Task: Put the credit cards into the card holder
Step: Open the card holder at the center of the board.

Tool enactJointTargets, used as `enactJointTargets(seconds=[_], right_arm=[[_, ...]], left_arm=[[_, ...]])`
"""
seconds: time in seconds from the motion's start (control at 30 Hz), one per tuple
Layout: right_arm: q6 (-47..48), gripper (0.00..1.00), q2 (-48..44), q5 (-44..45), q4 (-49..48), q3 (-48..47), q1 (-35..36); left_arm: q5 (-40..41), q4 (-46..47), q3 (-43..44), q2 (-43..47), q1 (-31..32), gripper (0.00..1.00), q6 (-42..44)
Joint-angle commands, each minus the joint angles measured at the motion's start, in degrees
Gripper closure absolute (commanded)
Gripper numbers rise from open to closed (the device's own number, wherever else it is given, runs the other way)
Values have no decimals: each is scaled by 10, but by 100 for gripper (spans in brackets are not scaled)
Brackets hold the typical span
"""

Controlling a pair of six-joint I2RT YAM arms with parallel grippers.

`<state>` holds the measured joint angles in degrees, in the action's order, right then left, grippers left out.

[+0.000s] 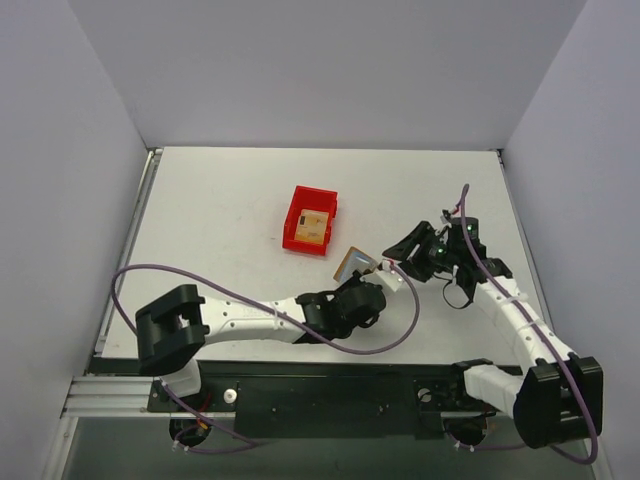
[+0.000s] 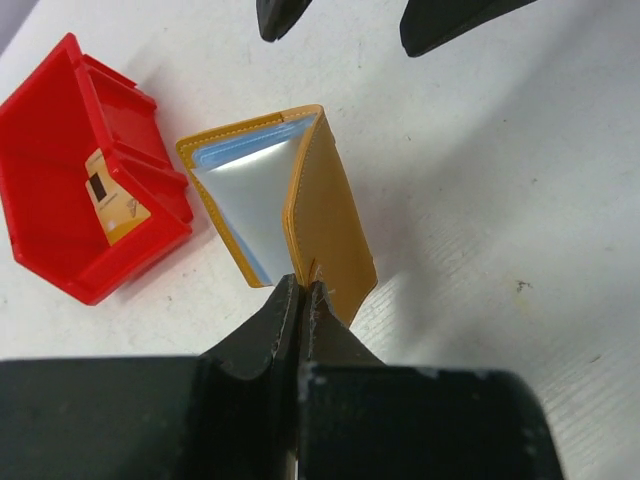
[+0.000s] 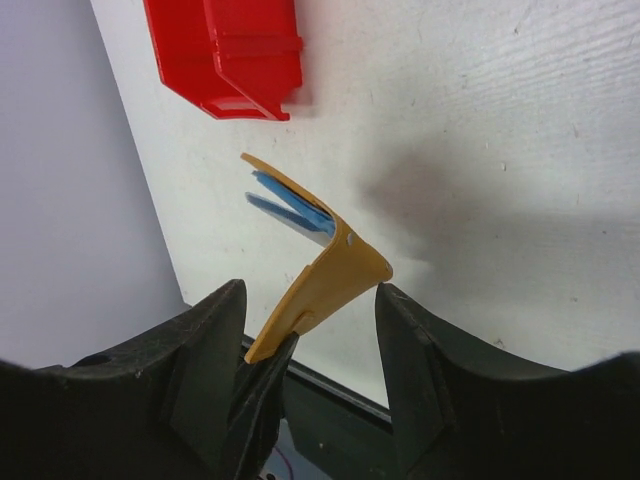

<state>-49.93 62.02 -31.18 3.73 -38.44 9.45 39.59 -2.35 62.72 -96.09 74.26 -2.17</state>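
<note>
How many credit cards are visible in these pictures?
1. The card lies in the red bin. More may be hidden under it or inside the holder.

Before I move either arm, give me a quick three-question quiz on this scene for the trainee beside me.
1. True or false: the left gripper is shut on an edge of the card holder.
2. The visible credit card lies: A in the red bin; B tucked in the card holder; C held by the right gripper.
3. Fill in: the right gripper's jaws stand ____ just short of the card holder.

Key: 1 true; 2 A; 3 open.
</note>
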Motion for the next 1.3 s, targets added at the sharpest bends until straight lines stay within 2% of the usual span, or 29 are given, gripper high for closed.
enactJointTargets(seconds=[0.0,0.43,0.6,0.67,0.73,0.8,0.83,0.9,0.97,1.0,1.07,1.13,1.27], right_arm=[[-22,50,35,-49,22,-23,-1],[9,50,89,-105,43,-48,27],[22,53,114,-105,49,-46,46],[26,57,117,-100,50,-45,48],[31,65,121,-97,51,-45,48],[33,76,122,-93,51,-45,48],[34,85,122,-91,51,-44,48],[38,94,122,-81,54,-45,48],[40,100,122,-73,54,-46,48],[41,100,123,-70,55,-47,48],[43,100,128,-67,54,-49,48],[49,100,133,-62,54,-52,47],[69,100,144,-53,65,-59,34]], left_arm=[[80,36,24,-12,21,100,57],[96,60,50,-48,44,100,108],[113,66,61,-57,48,100,125],[119,68,63,-59,49,100,132],[123,71,65,-61,51,100,132],[124,73,65,-60,51,100,133],[125,75,63,-59,52,100,133],[126,76,60,-56,52,100,130],[125,75,58,-52,52,100,125],[124,74,57,-45,52,100,118],[113,74,51,-34,52,90,107],[97,71,44,-18,52,75,92],[41,54,18,42,45,59,41]])
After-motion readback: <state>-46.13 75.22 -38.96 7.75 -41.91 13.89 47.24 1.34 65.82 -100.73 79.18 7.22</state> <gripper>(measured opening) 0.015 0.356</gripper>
